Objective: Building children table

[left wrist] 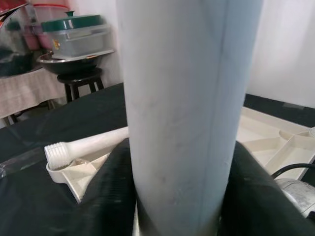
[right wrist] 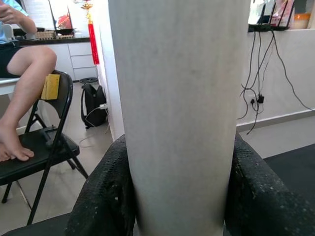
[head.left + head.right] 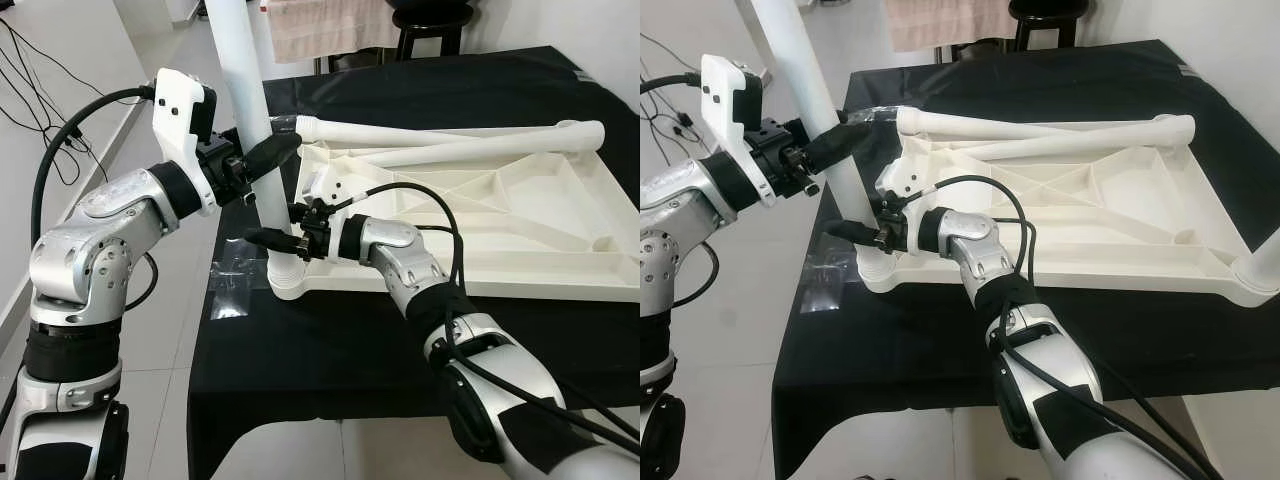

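A white leg (image 3: 245,110) stands upright in the near-left corner socket (image 3: 288,280) of the upturned tabletop (image 3: 520,215) on the black cloth; it looks like it is being screwed in, so turning it tight comes next. The right gripper (image 3: 275,240) pinches the leg low, forearm reaching left. The left gripper (image 3: 268,158) clamps it higher. Two more legs (image 3: 450,135) lie along the far edge

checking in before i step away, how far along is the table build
Early. The white tabletop lies upside down on the black cloth. In hand: the left gripper and right gripper both clamp one upright leg standing in the near-left corner socket. Left: two loose legs lie across the tabletop, unfitted.
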`<state>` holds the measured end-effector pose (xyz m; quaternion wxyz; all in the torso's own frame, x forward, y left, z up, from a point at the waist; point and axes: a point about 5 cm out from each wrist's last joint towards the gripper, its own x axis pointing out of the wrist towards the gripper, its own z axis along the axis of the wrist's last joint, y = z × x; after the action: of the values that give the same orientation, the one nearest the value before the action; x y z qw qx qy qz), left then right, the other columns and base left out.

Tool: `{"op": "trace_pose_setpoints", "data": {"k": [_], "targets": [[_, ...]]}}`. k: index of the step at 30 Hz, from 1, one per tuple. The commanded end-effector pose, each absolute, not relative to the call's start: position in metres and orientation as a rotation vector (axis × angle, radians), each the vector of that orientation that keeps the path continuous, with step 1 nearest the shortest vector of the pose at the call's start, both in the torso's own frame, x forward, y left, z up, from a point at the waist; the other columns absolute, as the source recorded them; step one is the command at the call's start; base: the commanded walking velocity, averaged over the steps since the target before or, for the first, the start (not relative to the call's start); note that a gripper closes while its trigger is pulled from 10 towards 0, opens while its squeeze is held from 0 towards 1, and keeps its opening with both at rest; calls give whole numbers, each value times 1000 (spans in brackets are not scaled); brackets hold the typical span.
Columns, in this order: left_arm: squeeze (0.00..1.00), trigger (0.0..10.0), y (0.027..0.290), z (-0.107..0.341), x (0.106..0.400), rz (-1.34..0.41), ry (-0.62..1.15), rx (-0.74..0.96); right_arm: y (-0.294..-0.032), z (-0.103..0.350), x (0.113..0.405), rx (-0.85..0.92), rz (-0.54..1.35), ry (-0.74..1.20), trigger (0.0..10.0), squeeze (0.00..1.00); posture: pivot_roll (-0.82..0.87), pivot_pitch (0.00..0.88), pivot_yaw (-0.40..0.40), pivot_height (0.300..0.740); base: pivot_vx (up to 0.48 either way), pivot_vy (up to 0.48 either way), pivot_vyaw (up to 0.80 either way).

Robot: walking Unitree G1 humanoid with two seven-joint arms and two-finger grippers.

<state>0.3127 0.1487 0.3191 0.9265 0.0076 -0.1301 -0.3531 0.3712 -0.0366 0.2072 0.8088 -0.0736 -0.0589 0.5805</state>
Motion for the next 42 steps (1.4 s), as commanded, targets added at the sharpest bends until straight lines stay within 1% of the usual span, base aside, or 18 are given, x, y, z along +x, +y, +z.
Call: {"op": "trace_pose_setpoints", "data": {"k": [1,5,6,7,8,9,12,22,23,24,26,28,29,32,33,35,36,42], "targets": [[1000,10000,155,314,314,-690,-240,9,-34,193,369,-180,1214,-84,0,0,-6,150,63,740,0,0,0],[1000,10000,158,315,316,-649,-242,1,-36,176,372,-223,1015,-8,0,0,2,150,58,740,0,0,0],[1000,10000,159,315,316,-643,-236,1,-41,159,371,-235,665,26,0,0,-5,149,51,740,0,0,0],[1000,10000,159,315,316,-643,-236,1,-41,159,371,-235,665,26,0,0,-5,149,51,740,0,0,0],[149,10000,161,315,317,-638,-224,3,-28,143,346,-170,636,43,0,0,6,154,60,740,0,0,0],[0,10000,162,314,318,-640,-210,8,-20,139,327,-123,612,19,0,0,4,157,62,740,0,0,0],[0,10000,162,311,320,-642,-198,12,-7,139,310,-86,703,-7,0,0,-10,126,69,740,0,0,0],[0,10000,155,311,318,-676,-205,25,4,151,333,-129,683,-54,0,0,-3,103,66,740,0,0,0],[0,1412,156,311,318,-677,-204,25,4,152,331,-134,670,-50,0,0,0,101,66,740,0,0,0],[0,0,157,311,317,-680,-204,25,4,152,328,-138,660,-48,0,0,1,97,64,740,0,0,0],[0,0,157,311,316,-690,-205,27,3,154,323,-146,650,-40,0,0,0,93,63,740,0,0,0],[0,0,156,311,316,-694,-206,28,3,154,321,-148,660,-40,1059,0,0,93,63,740,0,0,0],[0,0,156,311,315,-701,-208,28,3,157,321,-156,684,-47,10000,0,0,92,64,740,0,0,0],[0,0,155,311,316,-704,-209,29,1,159,325,-169,700,-73,10000,0,-1,90,63,740,0,0,0],[0,0,154,312,315,-707,-210,28,-4,162,331,-186,722,-90,10000,231,-3,87,63,740,0,0,0],[0,0,154,312,316,-709,-211,28,-7,164,336,-197,739,-101,10000,231,-3,86,63,740,0,0,0],[0,0,153,312,316,-711,-212,27,-11,167,340,-193,809,-110,10000,1000,-5,83,63,740,0,0,0],[0,0,151,311,316,-717,-216,23,-28,186,353,-201,1083,-148,10000,1000,-7,71,66,740,0,0,0]]}}
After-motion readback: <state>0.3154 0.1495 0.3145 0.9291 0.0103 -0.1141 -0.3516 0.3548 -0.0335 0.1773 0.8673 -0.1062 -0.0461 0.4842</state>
